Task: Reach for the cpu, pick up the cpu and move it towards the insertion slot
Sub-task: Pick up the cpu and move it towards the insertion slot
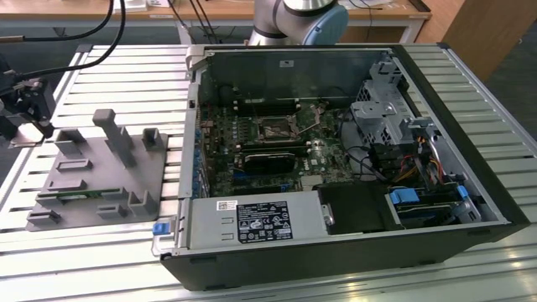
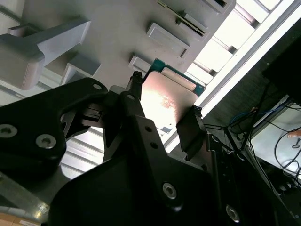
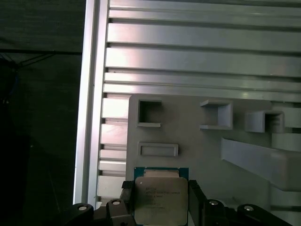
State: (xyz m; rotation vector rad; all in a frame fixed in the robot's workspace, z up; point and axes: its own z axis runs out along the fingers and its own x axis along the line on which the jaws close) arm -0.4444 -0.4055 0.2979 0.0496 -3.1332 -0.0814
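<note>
First wrist view — end effector [image 3: 160, 190] clamped on opposite edges of the cpu [image 3: 159, 202], grey fixture [image 3: 211, 150] beneath, slatted table [image 3: 188, 61] beyond

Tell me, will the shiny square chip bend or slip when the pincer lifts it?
The chip is flat with a metal top, so it probably stays stiff. That smooth, shiny top hints it could slip, though the pincer grips its edges. Being thin, it is likely light.

table [image 1: 100, 69]: slatted metal | computer case [image 1: 293, 264]: open, lying on table | insertion slot [image 1: 275, 130]: silvery frame, middle of motherboard [image 1: 323, 157] | grey fixture plate [image 1: 92, 182]: just beside case, at the exterior view's left | gripper [image 1: 32, 123]: over plate's corner far from case
</note>
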